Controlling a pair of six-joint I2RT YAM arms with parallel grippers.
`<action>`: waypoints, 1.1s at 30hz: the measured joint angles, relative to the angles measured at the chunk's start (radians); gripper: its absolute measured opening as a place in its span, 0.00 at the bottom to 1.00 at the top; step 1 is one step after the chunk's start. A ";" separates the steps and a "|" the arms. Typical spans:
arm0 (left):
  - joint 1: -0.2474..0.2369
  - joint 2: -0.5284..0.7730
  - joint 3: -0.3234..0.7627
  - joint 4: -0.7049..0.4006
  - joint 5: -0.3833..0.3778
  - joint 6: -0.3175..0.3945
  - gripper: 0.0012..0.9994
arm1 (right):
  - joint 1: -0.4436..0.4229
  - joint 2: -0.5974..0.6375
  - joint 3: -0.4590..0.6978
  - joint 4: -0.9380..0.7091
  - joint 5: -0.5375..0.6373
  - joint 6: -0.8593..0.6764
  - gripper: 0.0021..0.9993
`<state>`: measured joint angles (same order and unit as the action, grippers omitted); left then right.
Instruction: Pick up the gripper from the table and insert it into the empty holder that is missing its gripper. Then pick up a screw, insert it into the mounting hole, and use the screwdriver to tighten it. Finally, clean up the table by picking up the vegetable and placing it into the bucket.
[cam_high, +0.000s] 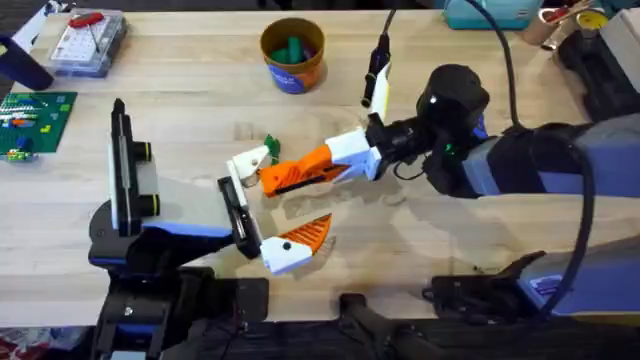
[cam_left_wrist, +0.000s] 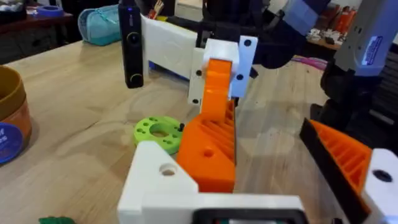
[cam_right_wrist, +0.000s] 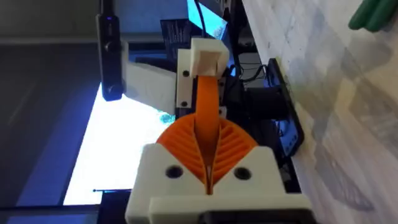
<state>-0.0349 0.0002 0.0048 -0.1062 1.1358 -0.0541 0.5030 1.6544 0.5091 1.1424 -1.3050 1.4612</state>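
Overhead downward; both wrist views close on the gripper (cam_left_wrist: 208, 140).

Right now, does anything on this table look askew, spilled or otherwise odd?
Nothing looks spilled or broken. The gripper, clamped in the right gripper, lies slanted beside the holder and is not seated in it. The bucket already holds something green.

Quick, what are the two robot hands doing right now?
Left gripper: open.
Right gripper: shut on the gripper, the orange finger.
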 joint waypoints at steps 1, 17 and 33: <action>0.000 0.000 0.000 0.000 0.000 0.000 0.99 | 0.000 0.000 0.000 0.015 -0.001 0.007 0.01; 0.000 0.000 0.000 0.000 0.000 0.000 0.99 | 0.000 0.000 0.000 0.025 0.003 0.054 0.01; 0.000 0.000 0.000 0.000 0.000 0.000 0.99 | 0.000 0.000 0.000 0.025 0.029 0.057 0.01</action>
<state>-0.0349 0.0002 0.0048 -0.1062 1.1358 -0.0540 0.5030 1.6543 0.5095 1.1671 -1.2762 1.5185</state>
